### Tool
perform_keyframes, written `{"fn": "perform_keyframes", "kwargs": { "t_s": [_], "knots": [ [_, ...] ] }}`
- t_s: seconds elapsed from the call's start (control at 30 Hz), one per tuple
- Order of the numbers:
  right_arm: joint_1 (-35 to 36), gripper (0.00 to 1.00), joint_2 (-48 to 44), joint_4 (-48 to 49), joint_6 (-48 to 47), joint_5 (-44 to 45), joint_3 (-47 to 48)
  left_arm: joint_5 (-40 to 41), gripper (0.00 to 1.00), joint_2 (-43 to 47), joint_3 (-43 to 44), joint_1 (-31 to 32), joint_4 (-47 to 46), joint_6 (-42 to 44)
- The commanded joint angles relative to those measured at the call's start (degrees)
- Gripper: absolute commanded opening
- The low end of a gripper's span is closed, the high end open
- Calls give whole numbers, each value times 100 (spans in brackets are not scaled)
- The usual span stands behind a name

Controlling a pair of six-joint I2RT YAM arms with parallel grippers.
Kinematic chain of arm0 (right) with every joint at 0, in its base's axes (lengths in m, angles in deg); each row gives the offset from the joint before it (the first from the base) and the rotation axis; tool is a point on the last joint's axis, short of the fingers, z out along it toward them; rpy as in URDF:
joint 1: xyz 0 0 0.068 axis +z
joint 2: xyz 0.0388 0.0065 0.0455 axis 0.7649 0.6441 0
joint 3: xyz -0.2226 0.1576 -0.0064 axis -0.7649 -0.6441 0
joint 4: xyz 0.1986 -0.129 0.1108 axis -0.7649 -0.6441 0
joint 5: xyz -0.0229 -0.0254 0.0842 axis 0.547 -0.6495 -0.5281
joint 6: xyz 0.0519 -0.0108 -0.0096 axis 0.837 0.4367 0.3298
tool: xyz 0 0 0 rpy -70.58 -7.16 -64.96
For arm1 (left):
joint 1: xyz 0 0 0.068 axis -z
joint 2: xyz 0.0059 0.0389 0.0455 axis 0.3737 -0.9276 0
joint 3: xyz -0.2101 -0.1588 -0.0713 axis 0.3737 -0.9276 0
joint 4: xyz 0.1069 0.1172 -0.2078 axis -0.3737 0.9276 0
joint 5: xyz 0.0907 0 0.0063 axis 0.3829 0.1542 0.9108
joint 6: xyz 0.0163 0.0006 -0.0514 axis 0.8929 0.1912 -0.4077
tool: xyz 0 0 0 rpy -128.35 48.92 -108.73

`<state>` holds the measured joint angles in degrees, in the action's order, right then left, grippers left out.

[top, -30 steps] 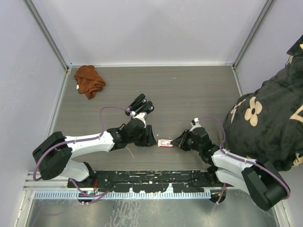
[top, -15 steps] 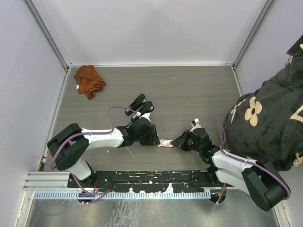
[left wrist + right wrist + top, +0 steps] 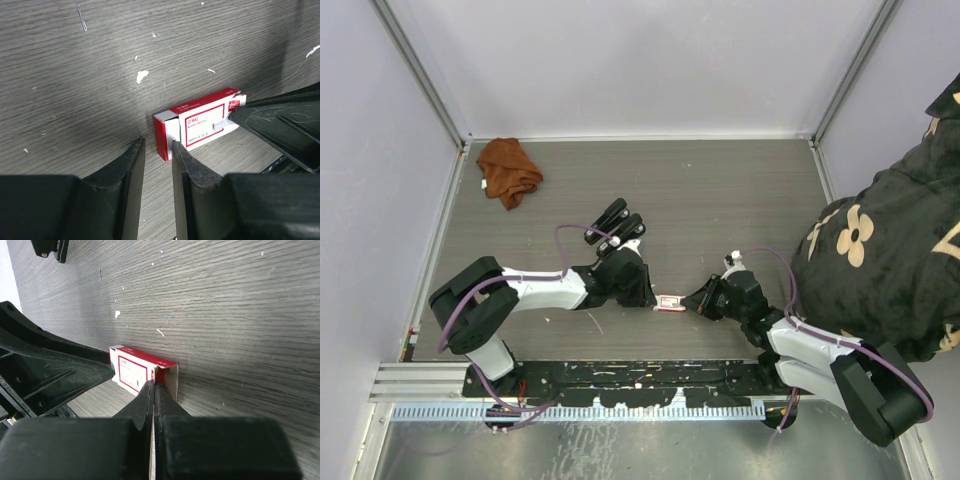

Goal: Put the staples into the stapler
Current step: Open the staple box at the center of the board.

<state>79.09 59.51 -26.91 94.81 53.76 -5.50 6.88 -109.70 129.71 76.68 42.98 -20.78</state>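
A small red-and-white staples box [image 3: 669, 302] lies flat on the grey table between both grippers. My left gripper [image 3: 156, 147] is narrowly open, and the box's closed end [image 3: 166, 134] sits just ahead of the gap, not between the jaws. My right gripper [image 3: 154, 384] is shut, its tips pushed into the box's open end beside the raised flap [image 3: 170, 379]. A silvery-grey bit of the staples [image 3: 221, 124] shows at those tips; whether it is pinched I cannot tell. The black stapler [image 3: 618, 222] lies just behind the left gripper [image 3: 645, 298].
A crumpled brown cloth [image 3: 508, 170] lies at the back left. A person in dark floral clothing [image 3: 890, 250] leans in at the right edge. Small white scraps [image 3: 142, 76] and a loose staple [image 3: 81, 17] dot the table. A black rail [image 3: 640, 375] runs along the near edge.
The left arm's elbow has swung rightwards and its gripper has slid up to the box's left end. The right arm and the box have stayed put.
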Motion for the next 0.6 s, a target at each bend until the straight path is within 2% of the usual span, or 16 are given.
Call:
{"fn": "perform_keyframes", "kwargs": {
  "t_s": [0.0, 0.37, 0.57],
  "knots": [
    [-1, 1, -47, 68, 31, 151, -56, 186, 27, -42, 196, -26, -81, 150],
    [-1, 1, 35, 78, 23, 132, -29, 86, 17, -224, 205, -29, -239, 118],
    [-1, 1, 31, 68, 29, 162, -29, 66, 4, -257, 187, -69, -253, 91]
  ]
}}
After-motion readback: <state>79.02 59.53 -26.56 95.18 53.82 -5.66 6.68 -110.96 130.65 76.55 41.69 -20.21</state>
